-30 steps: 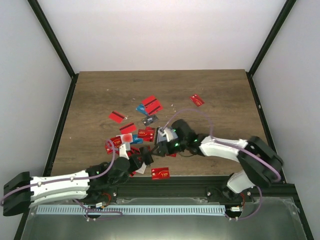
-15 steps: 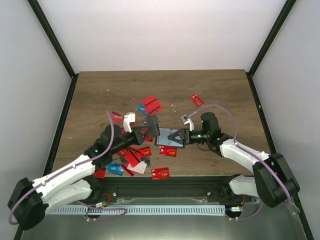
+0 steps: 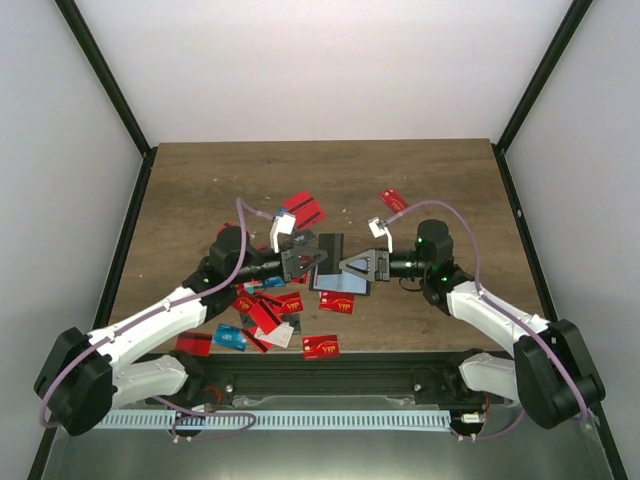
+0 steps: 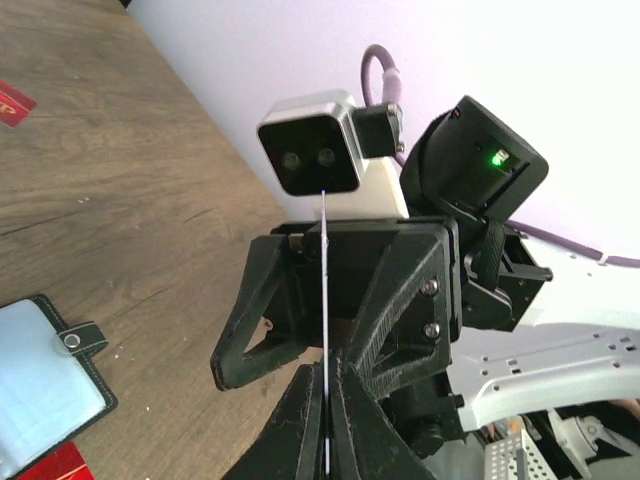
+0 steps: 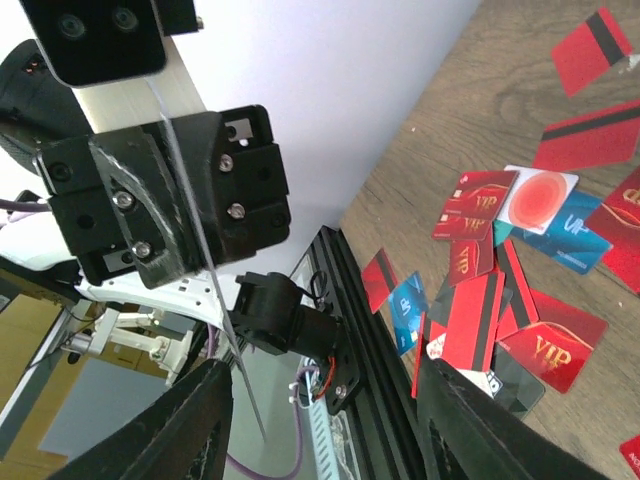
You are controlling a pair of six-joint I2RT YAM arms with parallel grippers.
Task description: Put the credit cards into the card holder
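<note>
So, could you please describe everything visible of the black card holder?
The small black fold-over card holder lies open and flat on the brown wooden table, its pale greyish-blue inside facing up within a black border. A short black tab with a snap sticks out from one edge. A red plastic card lies right beside it. The left hand and right hand hover above, apparently not touching.

- I worked in a lab-style test cell: white panels [image 3: 320, 70] walled the wooden table [image 3: 440, 190].
- Black frame posts [image 3: 102, 70] rose at the table's far corners.
- A black metal rail [image 3: 390, 370] ran along the table's near edge.
</note>
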